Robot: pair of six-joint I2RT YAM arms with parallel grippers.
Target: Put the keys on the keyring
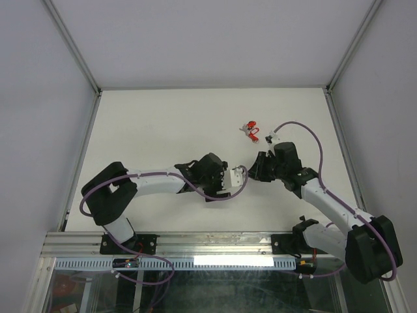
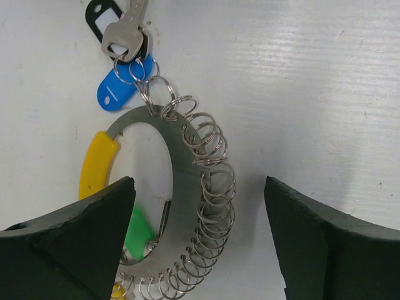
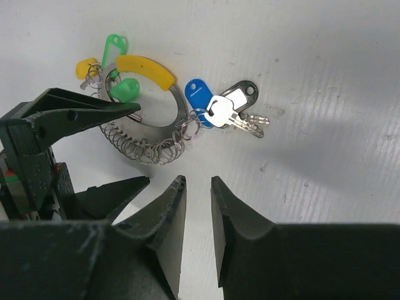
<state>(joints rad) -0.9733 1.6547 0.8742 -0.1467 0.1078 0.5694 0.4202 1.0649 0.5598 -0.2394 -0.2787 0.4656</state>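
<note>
The keyring [image 2: 181, 175] lies flat on the table [image 1: 163, 130], directly under the left gripper [image 2: 200, 206], whose jaws stand wide apart and straddle it: one finger over the yellow arc [image 2: 97, 165] and a green tag [image 2: 137, 231] at 8 o'clock, the other clear of the ring at 4 o'clock. A blue tag [image 2: 119, 90] and a silver key [image 2: 125, 31] with a black tag [image 2: 100, 15] hang off the ring at 11 o'clock, already threaded on.

The right gripper [image 3: 197, 187] hovers just beside the ring, at its 6 o'clock in the right wrist view. Its jaws are narrowly apart, with only bare table between them.

One red-tagged key [image 1: 249, 128] lies loose at about 12 o'clock from both grippers, near but not touching the ring.

The step in hand looks like pinning the keyring so it cannot slide. To do it well, the left jaws should come down on the flat metal crescent rather than the springy split rings [image 2: 212, 187], which would roll under pressure. They should also leave the yellow arc and the ring's opening free. The right arm could then fetch the red-tagged key.
</note>
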